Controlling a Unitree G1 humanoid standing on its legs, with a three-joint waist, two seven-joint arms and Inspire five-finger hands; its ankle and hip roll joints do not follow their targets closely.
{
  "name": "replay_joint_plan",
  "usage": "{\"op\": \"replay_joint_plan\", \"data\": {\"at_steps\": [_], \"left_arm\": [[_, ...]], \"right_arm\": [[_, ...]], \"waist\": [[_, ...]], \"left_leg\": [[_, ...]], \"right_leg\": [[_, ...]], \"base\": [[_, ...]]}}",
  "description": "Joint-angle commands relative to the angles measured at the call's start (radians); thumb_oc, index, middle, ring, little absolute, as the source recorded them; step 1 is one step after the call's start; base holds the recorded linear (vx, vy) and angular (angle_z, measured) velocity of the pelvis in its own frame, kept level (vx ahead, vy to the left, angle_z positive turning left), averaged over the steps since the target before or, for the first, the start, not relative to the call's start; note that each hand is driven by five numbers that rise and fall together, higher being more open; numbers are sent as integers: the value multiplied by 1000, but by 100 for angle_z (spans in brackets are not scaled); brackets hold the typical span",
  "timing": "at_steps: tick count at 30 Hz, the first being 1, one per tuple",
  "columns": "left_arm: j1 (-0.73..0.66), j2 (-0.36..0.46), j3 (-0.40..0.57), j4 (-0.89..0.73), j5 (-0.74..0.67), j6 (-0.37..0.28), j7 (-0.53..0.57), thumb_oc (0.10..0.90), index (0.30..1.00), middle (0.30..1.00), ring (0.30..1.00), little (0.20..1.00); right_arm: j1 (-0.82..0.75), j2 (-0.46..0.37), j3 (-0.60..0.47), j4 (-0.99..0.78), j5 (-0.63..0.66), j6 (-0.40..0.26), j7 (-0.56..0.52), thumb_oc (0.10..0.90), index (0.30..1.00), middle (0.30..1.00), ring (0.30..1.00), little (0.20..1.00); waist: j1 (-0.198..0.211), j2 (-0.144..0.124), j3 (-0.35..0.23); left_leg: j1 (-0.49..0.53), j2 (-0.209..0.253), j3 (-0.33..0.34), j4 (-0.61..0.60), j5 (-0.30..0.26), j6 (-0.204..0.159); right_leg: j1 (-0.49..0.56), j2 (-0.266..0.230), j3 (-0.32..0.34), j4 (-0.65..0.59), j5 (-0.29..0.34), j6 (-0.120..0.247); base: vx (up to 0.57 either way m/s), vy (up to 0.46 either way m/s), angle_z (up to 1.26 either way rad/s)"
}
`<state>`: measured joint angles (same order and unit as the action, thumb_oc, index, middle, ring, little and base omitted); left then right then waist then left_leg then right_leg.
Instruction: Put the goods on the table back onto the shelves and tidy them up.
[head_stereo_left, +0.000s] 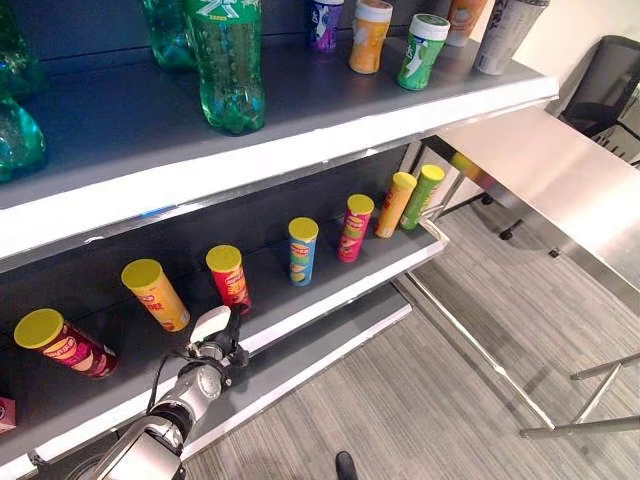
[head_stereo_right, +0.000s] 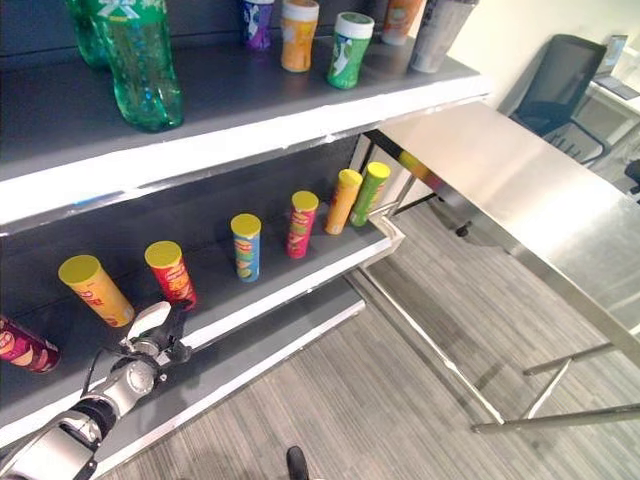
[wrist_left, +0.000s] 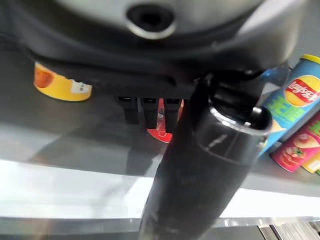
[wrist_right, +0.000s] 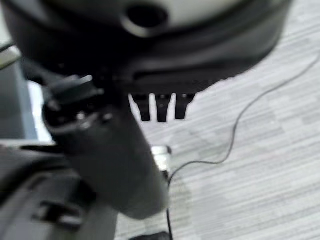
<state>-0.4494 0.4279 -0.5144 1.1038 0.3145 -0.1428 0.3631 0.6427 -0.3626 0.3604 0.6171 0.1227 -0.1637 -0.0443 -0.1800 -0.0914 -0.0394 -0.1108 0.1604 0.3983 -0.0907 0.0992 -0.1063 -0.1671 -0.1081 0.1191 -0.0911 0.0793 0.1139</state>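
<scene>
Left hand (head_stereo_left: 212, 338) hangs by the shelf edge (head_stereo_left: 330, 297) — fingers straight, empty, just short of the red can (head_stereo_left: 229, 278).

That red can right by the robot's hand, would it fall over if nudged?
Probably. The red can is tall and narrow, standing on a small base, so a push near its yellow lid would likely tip it. Being round, it could then roll along the shelf. The left hand is just before it.

Lower shelf (head_stereo_left: 330, 290): chip cans (head_stereo_left: 302, 250) standing in row.
</scene>
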Motion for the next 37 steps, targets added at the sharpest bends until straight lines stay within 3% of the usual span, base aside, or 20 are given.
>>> {"op": "replay_joint_plan", "data": {"at_steps": [1,6,7,8,9,12,18,22,26,29,30,31,32,37], "left_arm": [[-196,24,56,44,-8,-21,75,800,900,900,900,900],[-109,5,33,-80,19,-53,82,800,900,900,900,900],[-58,-3,22,-138,20,-72,66,800,900,900,900,900],[-59,-2,22,-138,20,-72,66,800,900,900,900,900],[-27,5,-13,-175,44,-92,53,800,900,900,900,900],[14,10,-28,-215,44,-105,27,800,900,900,900,900],[212,112,-10,-484,28,-155,-108,800,900,900,900,900],[314,166,14,-508,42,-176,-159,800,900,900,900,900],[401,139,53,-335,68,-154,-185,800,900,900,900,900],[467,61,139,-140,13,-121,-202,800,900,900,900,900],[467,61,139,-140,14,-122,-202,800,900,900,900,900],[524,-25,287,78,-98,-64,-218,800,900,900,900,900],[541,-45,331,112,-143,-50,-229,800,900,900,900,900],[590,-123,431,180,-303,-37,-251,800,900,900,900,900]], "right_arm": [[3,13,-24,-161,39,-80,33,800,900,900,900,900],[9,17,-34,-184,54,-83,24,800,900,900,900,900],[-41,44,-43,4,54,-90,-18,800,900,900,900,900],[-44,46,-43,8,54,-92,-18,800,900,900,900,900],[-130,74,-52,149,59,-84,-46,800,900,900,900,900],[-187,95,-72,238,75,-83,-63,800,900,900,900,900],[-301,133,-133,399,119,-64,-71,800,900,900,900,900],[-341,145,-154,477,129,-58,-66,800,900,900,900,900],[-392,147,-169,588,115,-39,-62,800,900,900,900,900],[-418,155,-180,671,108,-15,-48,800,900,900,900,900],[-418,155,-180,671,108,-15,-48,800,900,900,900,900],[-432,168,-190,762,93,21,-8,800,900,900,900,900],[-435,164,-191,782,86,30,5,800,900,900,900,900],[-450,182,-183,819,75,51,32,800,900,900,900,900]], "waist": [[35,3,21],[51,6,22],[59,11,24],[59,10,21],[67,14,17],[76,17,14],[123,27,3],[144,31,0],[168,31,-7],[184,30,-10],[183,30,-11],[204,22,-17],[207,21,-17],[234,12,-29]], "left_leg": [[18,49,-84,21,-46,-39],[21,44,-101,22,-49,-37],[20,43,-110,25,-50,-35],[15,43,-109,26,-46,-35],[15,42,-115,26,-46,-33],[19,40,-119,26,-48,-30],[31,34,-146,27,-54,-25],[36,35,-156,28,-56,-26],[40,34,-169,28,-58,-24],[40,34,-183,29,-57,-24],[38,34,-183,29,-57,-24],[33,32,-203,27,-53,-25],[34,32,-210,26,-52,-25],[15,33,-240,22,-43,-27]], "right_leg": [[-49,-63,-22,56,-9,98],[-35,-65,-33,58,-17,96],[-30,-66,-36,61,-20,95],[-36,-66,-35,61,-17,94],[-31,-65,-34,61,-19,93],[-24,-65,-34,62,-22,94],[8,-65,-54,68,-33,93],[21,-64,-65,70,-38,94],[31,-62,-79,75,-40,92],[43,-62,-94,77,-42,89],[42,-62,-95,77,-42,89],[51,-61,-112,78,-45,83],[58,-61,-119,77,-47,82],[64,-58,-148,70,-46,74]], "base": [[9,-2,4],[2,3,3],[-11,-7,4],[0,-1,5],[10,8,6],[21,20,6],[21,20,16],[4,33,17],[1,16,5],[6,18,16],[-7,15,30],[10,11,27],[6,10,30],[19,-3,31]]}}
